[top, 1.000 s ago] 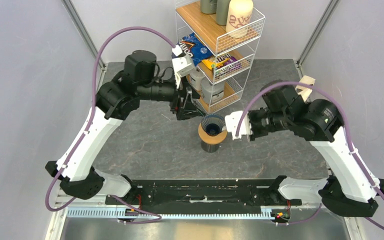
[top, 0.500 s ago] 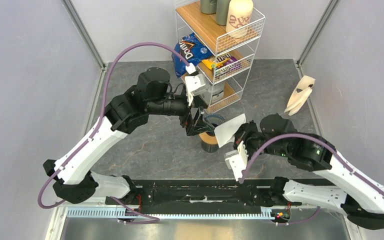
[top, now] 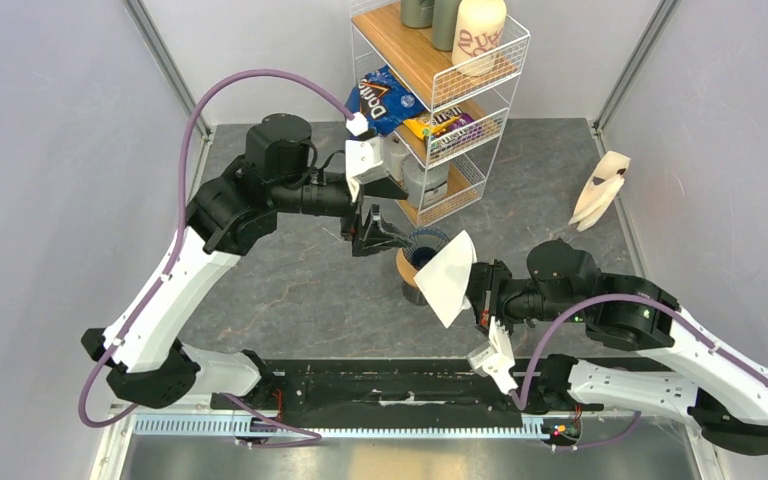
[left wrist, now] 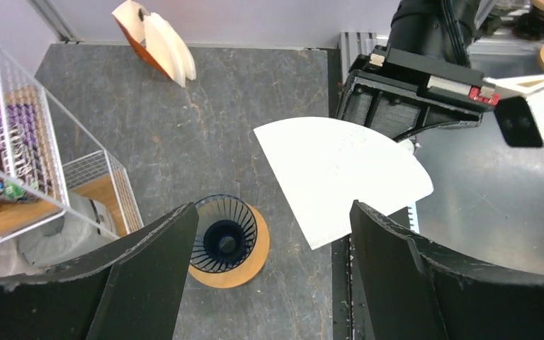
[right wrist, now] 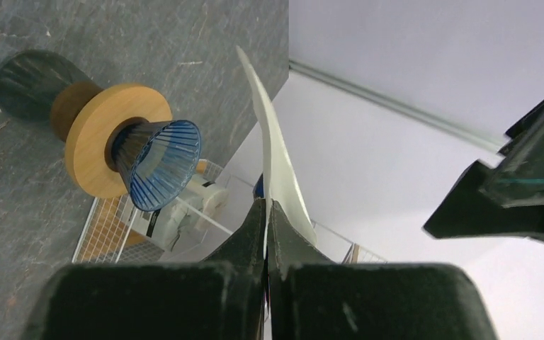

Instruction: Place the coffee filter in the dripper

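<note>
The flat filter (left wrist: 340,173) is being clamped in the right gripper (right wrist: 265,212) just right of the dripper (left wrist: 223,235), probably needing opening by the left gripper (top: 378,233), its fingers apart, before lowering.

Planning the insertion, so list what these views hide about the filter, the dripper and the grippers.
- Top external: the coffee filter hides the right gripper's fingertips and part of the dripper's rim.
- Right wrist: the filter is edge-on, so its face is unseen.
- Left wrist: the bottom edge cuts off the left gripper's finger bases.
</note>
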Controlling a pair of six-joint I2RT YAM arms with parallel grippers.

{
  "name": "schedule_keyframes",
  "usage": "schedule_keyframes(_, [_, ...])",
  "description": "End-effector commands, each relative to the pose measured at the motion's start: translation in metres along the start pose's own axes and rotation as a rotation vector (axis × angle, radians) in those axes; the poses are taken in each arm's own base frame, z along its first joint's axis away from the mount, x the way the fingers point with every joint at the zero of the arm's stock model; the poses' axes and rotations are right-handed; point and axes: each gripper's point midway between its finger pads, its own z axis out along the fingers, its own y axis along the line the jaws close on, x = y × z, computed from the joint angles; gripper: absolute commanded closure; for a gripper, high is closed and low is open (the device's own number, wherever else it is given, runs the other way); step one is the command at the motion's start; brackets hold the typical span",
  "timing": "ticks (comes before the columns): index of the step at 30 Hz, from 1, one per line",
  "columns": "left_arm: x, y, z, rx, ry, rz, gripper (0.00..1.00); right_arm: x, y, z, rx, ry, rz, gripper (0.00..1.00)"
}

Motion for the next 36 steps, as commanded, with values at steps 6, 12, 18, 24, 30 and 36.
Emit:
schedule_keyframes(6, [0.001, -0.065, 0.006, 0.384, -0.017, 0.382, 0.10, -0.049, -0.014, -0.014, -0.006, -0.261, -0.075, 1.00])
schedule_keyframes(12, [0.008, -0.097, 0.013, 0.553, 0.014, 0.557, 0.14, -0.065, 0.000, -0.014, -0.077, -0.356, -0.114, 1.00])
schedule_keyframes(18, [0.028, -0.114, 0.026, 0.639, 0.077, 0.633, 0.21, -0.070, 0.000, -0.011, -0.123, -0.395, -0.147, 1.00])
schedule_keyframes(24, [0.027, -0.108, 0.043, 0.626, 0.072, 0.670, 0.24, -0.077, 0.001, -0.011, -0.152, -0.429, -0.173, 1.00])
schedule_keyframes(30, [0.036, -0.104, 0.054, 0.638, 0.092, 0.662, 0.28, -0.077, -0.002, -0.006, -0.151, -0.429, -0.192, 1.00])
schedule_keyframes(36, [0.043, -0.103, 0.063, 0.657, 0.100, 0.653, 0.31, -0.075, -0.003, -0.003, -0.149, -0.421, -0.198, 1.00])
